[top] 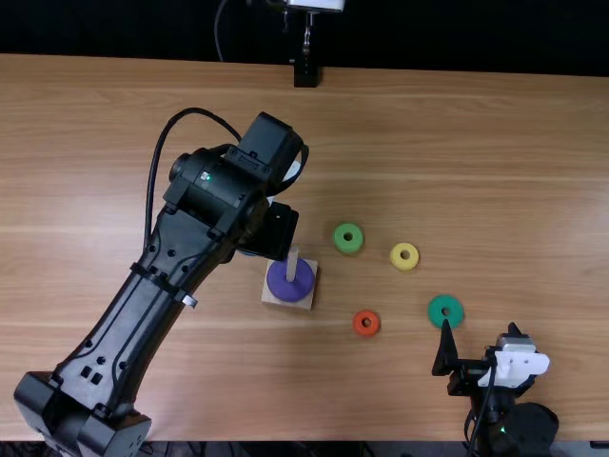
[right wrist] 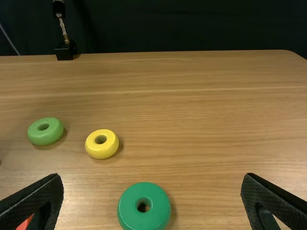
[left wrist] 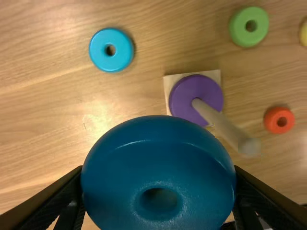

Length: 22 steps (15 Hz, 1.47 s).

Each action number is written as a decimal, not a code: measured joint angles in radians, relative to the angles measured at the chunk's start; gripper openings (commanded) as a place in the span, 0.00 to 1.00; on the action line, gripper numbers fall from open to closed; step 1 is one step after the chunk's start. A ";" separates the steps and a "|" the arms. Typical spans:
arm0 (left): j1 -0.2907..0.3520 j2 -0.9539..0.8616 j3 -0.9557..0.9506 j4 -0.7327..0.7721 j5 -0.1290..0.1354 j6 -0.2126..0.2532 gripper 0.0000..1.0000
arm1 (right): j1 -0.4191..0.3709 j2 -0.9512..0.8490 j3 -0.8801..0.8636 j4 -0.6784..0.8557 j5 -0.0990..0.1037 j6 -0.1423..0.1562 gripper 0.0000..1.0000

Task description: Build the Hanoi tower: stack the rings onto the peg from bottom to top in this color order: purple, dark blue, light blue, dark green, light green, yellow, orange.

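In the top view my left gripper [top: 276,231] is just behind the peg [top: 292,264], whose wooden base carries the purple ring [top: 290,283]. The left wrist view has my left gripper [left wrist: 158,173] shut on the dark blue ring [left wrist: 158,143], off to one side of the peg [left wrist: 225,127]. A light blue ring [left wrist: 111,50] lies on the table. My right gripper [top: 481,340] stands open by the dark green ring [top: 445,310]; in the right wrist view, nothing is between the fingers of my right gripper [right wrist: 151,181]. Light green [top: 348,238], yellow [top: 404,256] and orange [top: 366,323] rings lie loose.
The left arm stretches over the table [top: 457,152] from the near left corner and covers part of it. A black stand [top: 306,73] is at the far edge. Loose rings lie between the peg base and the right gripper.
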 measured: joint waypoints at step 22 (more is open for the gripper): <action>-0.097 0.128 0.069 -0.011 0.049 -0.100 0.00 | 0.000 0.000 0.000 0.000 0.000 0.000 1.00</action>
